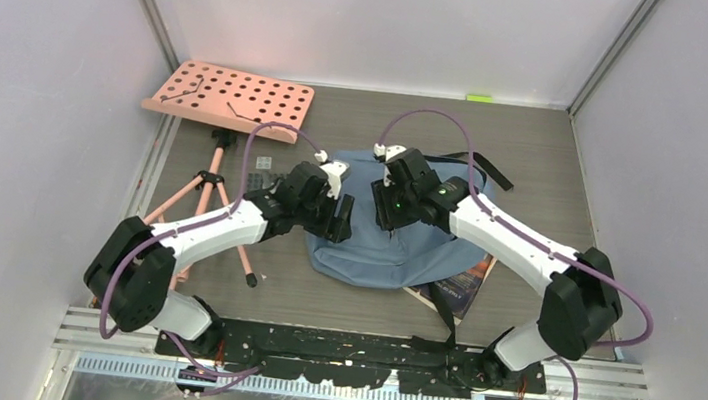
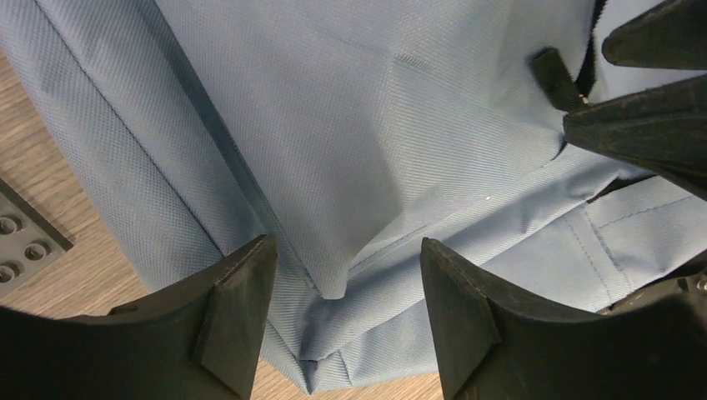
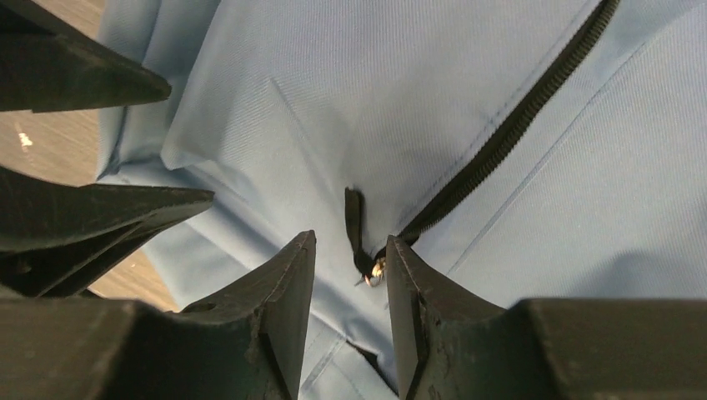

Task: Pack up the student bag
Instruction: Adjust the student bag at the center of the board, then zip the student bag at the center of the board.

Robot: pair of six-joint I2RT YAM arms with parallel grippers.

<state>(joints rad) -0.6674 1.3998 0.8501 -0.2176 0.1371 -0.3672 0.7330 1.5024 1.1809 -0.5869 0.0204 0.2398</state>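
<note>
The student bag (image 1: 369, 252), blue-grey fabric, lies flat in the middle of the table. My left gripper (image 1: 340, 221) is open; in the left wrist view (image 2: 346, 308) its jaws straddle a folded fabric corner of the bag (image 2: 333, 150) without closing on it. My right gripper (image 1: 385, 210) is open with a narrow gap. In the right wrist view (image 3: 350, 250) its fingers stand either side of the black zipper pull (image 3: 360, 242) at the end of the black zipper (image 3: 508, 133). The pull lies close to the right finger. The two grippers are close together.
A pink perforated board (image 1: 231, 97) on a tripod (image 1: 215, 194) stands at the left. A dark book (image 1: 466, 283) sticks out from under the bag's right side. A black strap (image 1: 489, 170) lies behind the bag. A grey studded plate (image 2: 21, 242) lies left of the bag.
</note>
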